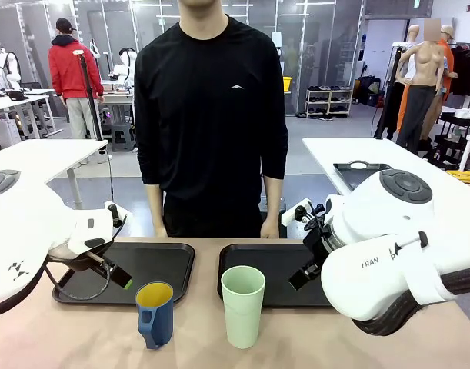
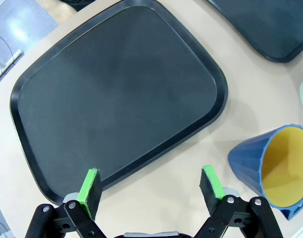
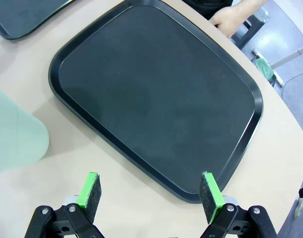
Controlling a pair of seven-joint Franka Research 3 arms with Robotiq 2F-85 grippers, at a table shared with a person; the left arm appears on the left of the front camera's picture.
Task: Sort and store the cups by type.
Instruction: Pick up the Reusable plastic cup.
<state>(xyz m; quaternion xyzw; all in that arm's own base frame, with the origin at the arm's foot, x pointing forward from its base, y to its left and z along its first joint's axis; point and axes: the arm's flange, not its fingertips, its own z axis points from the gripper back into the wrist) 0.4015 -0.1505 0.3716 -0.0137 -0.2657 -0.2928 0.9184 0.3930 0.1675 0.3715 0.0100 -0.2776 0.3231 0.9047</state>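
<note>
The dark blue mug with a handle and yellow inside stands on the tan table in front of the left black tray. The tall mint-green tumbler stands beside it, before the right tray. My left gripper hovers over the left tray's near edge, left of the mug. In the left wrist view this gripper is open and empty, with the mug to its right. My right gripper hangs over the right tray; in its wrist view it is open and empty, the tumbler off to the left.
A person in black stands at the far side, hands resting at the table edge; one hand lies just beyond the right tray. Both trays are bare. Bare table lies between and in front of the cups.
</note>
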